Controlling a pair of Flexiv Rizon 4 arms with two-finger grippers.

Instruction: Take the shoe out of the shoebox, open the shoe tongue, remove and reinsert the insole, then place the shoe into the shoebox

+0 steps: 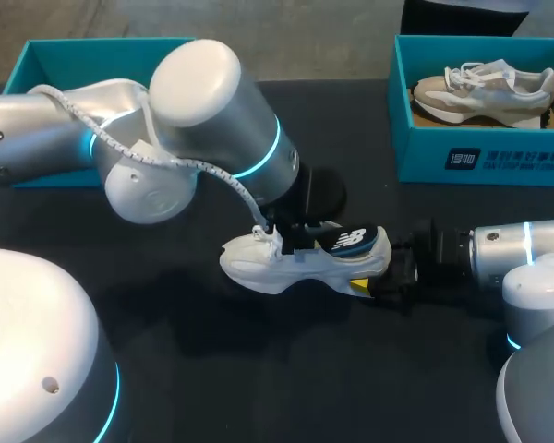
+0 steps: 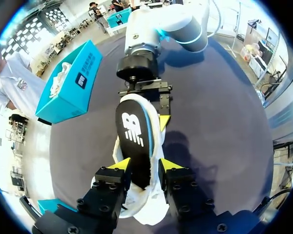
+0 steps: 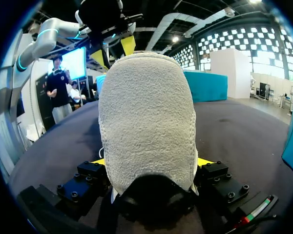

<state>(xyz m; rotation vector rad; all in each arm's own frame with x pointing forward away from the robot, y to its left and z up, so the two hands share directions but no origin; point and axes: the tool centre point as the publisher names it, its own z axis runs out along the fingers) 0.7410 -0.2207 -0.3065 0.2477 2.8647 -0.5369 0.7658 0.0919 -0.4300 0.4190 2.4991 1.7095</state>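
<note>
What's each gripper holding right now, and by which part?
Left gripper holds nothing, its fingers part open around the black insole. Right gripper clamps the white shoe by its heel, a finger on each side.

Passage: desk [image 1: 258,369] in front of shoe [image 1: 268,268].
Heel: blocked by right hand [image 3: 151,162].
Above shoe: left hand [image 2: 145,164], insole [image 2: 134,136].
Far right: shoebox [image 1: 480,161].

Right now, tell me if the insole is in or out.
Partly out: the insole rises from the white shoe, between part-open left fingers.
</note>
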